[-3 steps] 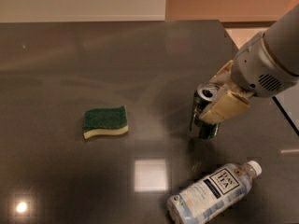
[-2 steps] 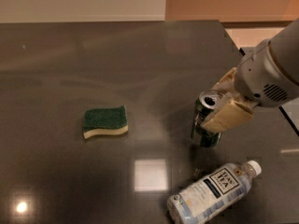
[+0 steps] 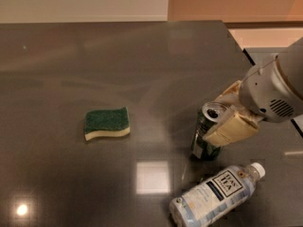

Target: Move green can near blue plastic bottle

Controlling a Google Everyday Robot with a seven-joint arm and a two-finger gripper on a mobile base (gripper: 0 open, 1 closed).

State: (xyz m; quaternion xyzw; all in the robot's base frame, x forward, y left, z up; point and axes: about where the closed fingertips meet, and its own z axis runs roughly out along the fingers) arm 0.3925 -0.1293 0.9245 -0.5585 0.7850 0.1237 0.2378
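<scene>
The green can [image 3: 204, 135] stands upright on the dark table [image 3: 142, 70], right of centre, its silver top with the opening showing. My gripper [image 3: 222, 119] comes in from the right and its cream fingers [image 3: 231, 130] sit on either side of the can's upper part, shut on it. The blue plastic bottle [image 3: 215, 196] lies on its side just in front of the can, white cap pointing right, label up. A short gap separates can and bottle.
A green-and-yellow sponge [image 3: 106, 123] lies flat at left of centre. The table's right edge [image 3: 246, 56] runs close behind my arm [image 3: 277, 91]. Bright light reflections show on the tabletop near the front.
The can and my gripper have shifted slightly toward the front right, closer to the bottle. The sponge and bottle have not moved.
</scene>
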